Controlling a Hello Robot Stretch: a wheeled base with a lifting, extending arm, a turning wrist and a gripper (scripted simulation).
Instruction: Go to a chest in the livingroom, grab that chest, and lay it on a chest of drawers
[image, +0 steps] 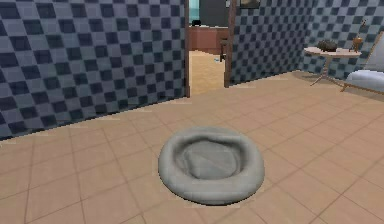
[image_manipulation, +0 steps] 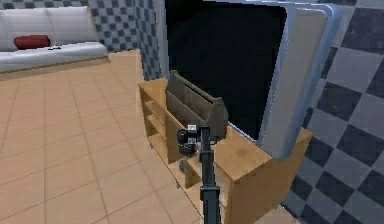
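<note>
Standing at one o'clock in the arm side view, a dark television (image_manipulation: 225, 65) rests on a long wooden stand (image_manipulation: 255, 165) with open shelves. A white sofa (image_manipulation: 50, 52) lies at ten o'clock. In the forward view a grey round pet bed (image: 212, 163) sits on the tiled floor (image: 80, 170) at six o'clock, and a small table (image: 335, 55) stands at two o'clock.

The chest (image_manipulation: 195, 100), a grey-brown open box, rests on the stand's top near the centre, in front of the television. The arm (image_manipulation: 208, 185) rises from six o'clock, and the end effector (image_manipulation: 186, 138) shows close by the chest. Whether it touches the chest, holds anything, or how its fingers are set cannot be told.

The approach looks done. The lift and the laying on a chest of drawers seem left to do.
</note>
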